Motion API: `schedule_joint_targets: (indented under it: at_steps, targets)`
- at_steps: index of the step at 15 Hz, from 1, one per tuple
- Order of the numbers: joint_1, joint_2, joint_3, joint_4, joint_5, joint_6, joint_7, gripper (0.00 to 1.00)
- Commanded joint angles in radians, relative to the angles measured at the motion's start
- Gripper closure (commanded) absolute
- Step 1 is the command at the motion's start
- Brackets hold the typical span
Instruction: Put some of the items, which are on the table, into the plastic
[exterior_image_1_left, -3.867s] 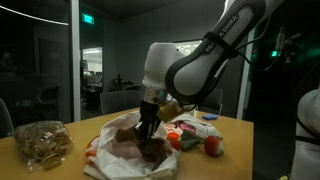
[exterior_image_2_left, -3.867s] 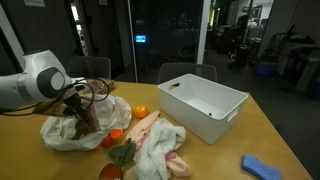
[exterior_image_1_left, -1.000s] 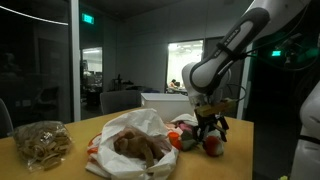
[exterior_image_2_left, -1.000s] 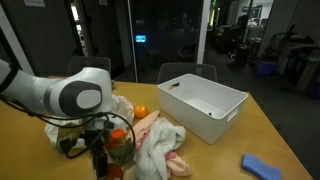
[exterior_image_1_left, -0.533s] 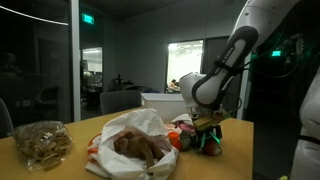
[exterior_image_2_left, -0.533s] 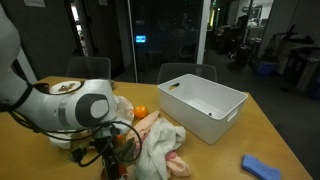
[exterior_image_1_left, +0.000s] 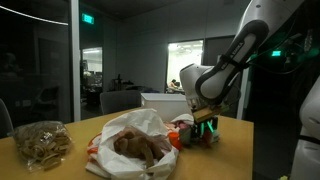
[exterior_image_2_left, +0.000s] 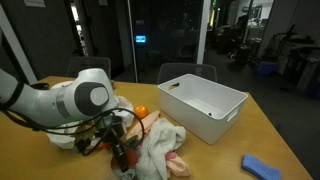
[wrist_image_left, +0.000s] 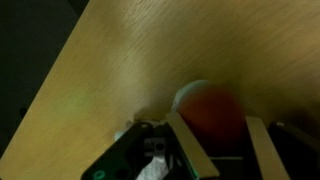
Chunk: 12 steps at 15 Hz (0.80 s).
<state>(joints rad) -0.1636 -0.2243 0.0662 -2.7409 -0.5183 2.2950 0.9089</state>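
A white plastic bag (exterior_image_1_left: 135, 128) lies open on the wooden table with brown items inside; it also shows behind the arm in an exterior view (exterior_image_2_left: 62, 138). My gripper (exterior_image_1_left: 205, 136) is low at the pile of loose items beside the bag, also seen in an exterior view (exterior_image_2_left: 125, 158). In the wrist view my two fingers (wrist_image_left: 222, 140) sit on either side of a round red fruit (wrist_image_left: 213, 108) and touch it. An orange (exterior_image_2_left: 140, 111) and a pale crumpled cloth (exterior_image_2_left: 160, 145) lie next to the gripper.
A white rectangular bin (exterior_image_2_left: 205, 100) stands on the table, also seen behind the bag (exterior_image_1_left: 160, 98). A clear bag of brown snacks (exterior_image_1_left: 42, 143) lies at one end. A blue sponge (exterior_image_2_left: 262, 168) lies near the table edge.
The arm left the plastic bag, swung over to the loose items and came down on them. The fingers now hold the red fruit between them.
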Motion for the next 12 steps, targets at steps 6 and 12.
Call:
schedule_joint_targets:
  at_steps: [6, 12]
  targets:
    - [0.112, -0.325, 0.004, 0.017, 0.262, 0.069, -0.18, 0.91]
    - [0.285, -0.325, 0.037, 0.061, 0.554, 0.066, -0.438, 0.92]
